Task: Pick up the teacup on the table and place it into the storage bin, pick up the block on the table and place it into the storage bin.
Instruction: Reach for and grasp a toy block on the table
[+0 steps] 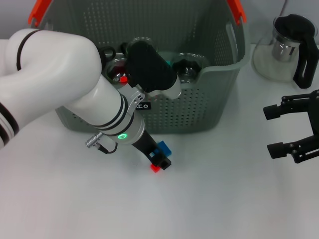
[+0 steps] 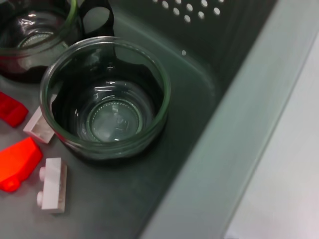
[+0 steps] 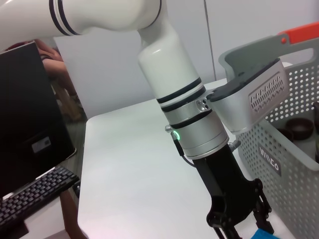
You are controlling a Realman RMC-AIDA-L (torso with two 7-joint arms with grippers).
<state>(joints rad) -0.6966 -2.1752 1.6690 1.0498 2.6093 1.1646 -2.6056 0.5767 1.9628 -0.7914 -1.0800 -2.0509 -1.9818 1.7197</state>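
I've got the left gripper (image 1: 158,163) down on the white table (image 1: 209,199), just in front of the storage bin (image 1: 199,109); its black fingers are open at a small cluster of blocks (image 1: 160,158), blue piece on top, red piece at the lower tip; from the head cam the blocks sit right at the fingertips, touching the table or just above it, can't tell which. Right wrist cam shows the same left arm from the side: black gripper body pointing down beside the bin's perforated wall, a bit of blue at the tips.

Left wrist cam looks into the bin: a clear glass teacup (image 2: 105,97) stands upright on the bin floor, near the bin's inner wall; a second glass cup (image 2: 35,37) sits just beside it w/ a black handle (image 2: 97,17) between them; red bricks (image 2: 15,159) and white bricks (image 2: 51,183) lie loose on the floor next to the teacup.

Right gripper (image 1: 294,130) hangs off to the right side over the table, well apart from the bin; fingers spread, holding nothing. A glass teapot (image 1: 289,47) w/ black lid and handle stands at the far right, beside the bin's corner; orange handles (image 1: 237,11) show on the bin's top rim.
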